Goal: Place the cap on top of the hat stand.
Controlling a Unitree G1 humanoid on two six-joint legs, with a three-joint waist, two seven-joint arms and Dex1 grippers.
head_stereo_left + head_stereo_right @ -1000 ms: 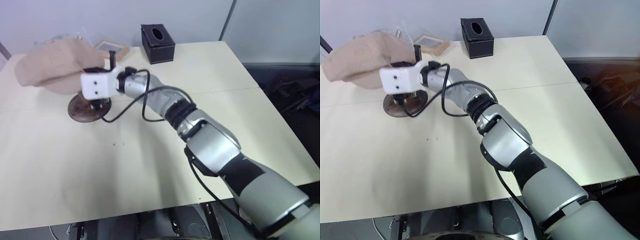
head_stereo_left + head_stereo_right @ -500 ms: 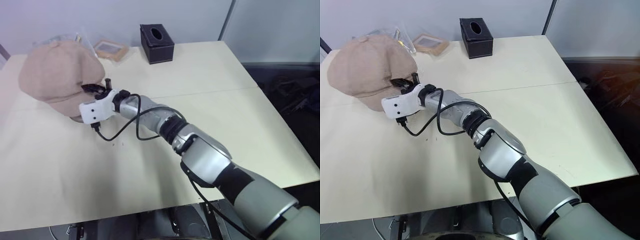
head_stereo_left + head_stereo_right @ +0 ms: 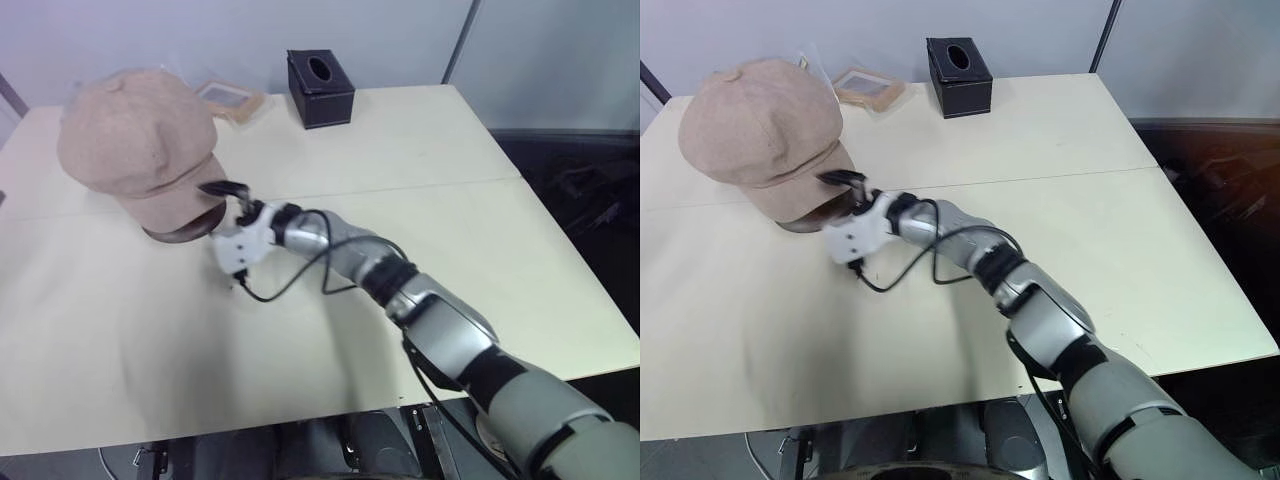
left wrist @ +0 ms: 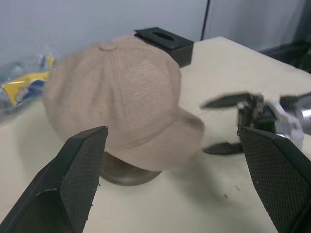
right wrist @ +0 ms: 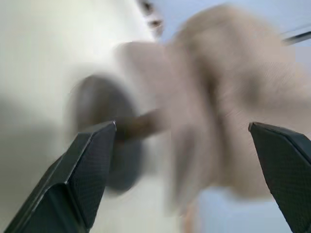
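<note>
Left eye view: cap sits on the hat stand; soft, light, best pinched at its brim; right gripper gapes empty just beside it; left gripper spread wide too.

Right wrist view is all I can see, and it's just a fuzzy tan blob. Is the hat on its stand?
Observer: Yes. The soft tan fabric cap sits crown up over the dark brown wooden hat stand and hides its top. Only the round base peeks out underneath.
Operator: Is my other arm near it?
Observer: The left tool hangs open and faces the cap from a little way off. It holds nothing.
Operator: Anything else around?
Observer: A black cube tissue box stands behind the cap, apart from it.
</note>
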